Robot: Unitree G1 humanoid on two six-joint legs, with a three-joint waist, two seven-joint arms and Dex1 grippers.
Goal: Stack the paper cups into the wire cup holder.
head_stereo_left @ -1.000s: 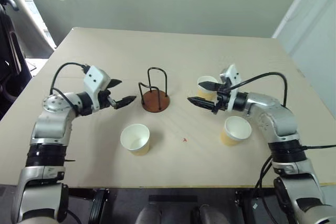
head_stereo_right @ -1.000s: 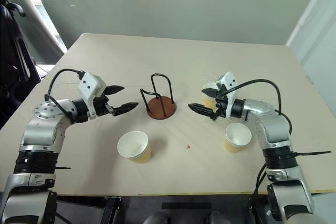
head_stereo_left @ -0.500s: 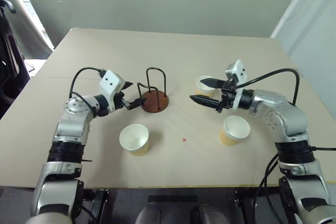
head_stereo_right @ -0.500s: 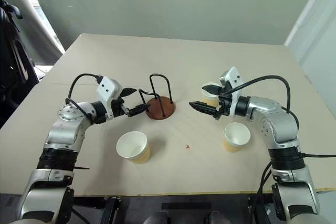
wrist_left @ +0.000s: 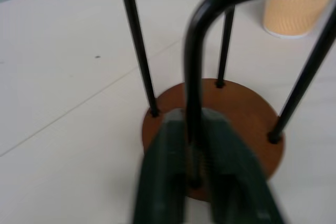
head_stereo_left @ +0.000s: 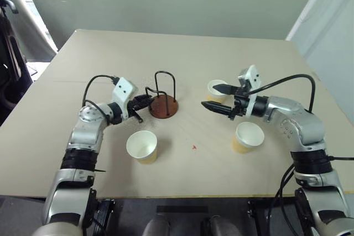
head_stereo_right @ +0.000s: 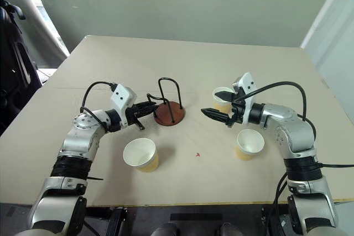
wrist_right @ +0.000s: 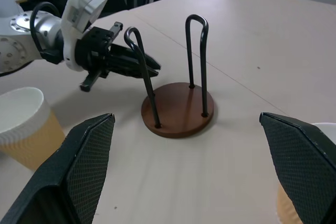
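Left gripper [wrist_left: 195, 150] clamped on one wire loop of the wire cup holder [head_stereo_left: 164, 103].
Holder upright mid-worktop [head_stereo_left: 182, 59], loops vertical; three paper cups [head_stereo_left: 142, 146] standing mouths up, well apart; right gripper [head_stereo_left: 217, 97] spread wide, empty, above worktop.

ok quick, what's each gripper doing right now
Left gripper: shut on a wire loop of the wire cup holder.
Right gripper: open, holding nothing.

glossy black wire loops [wrist_right: 197, 61], ribbed paper cups [head_stereo_left: 142, 146], matt table [head_stereo_left: 182, 59].
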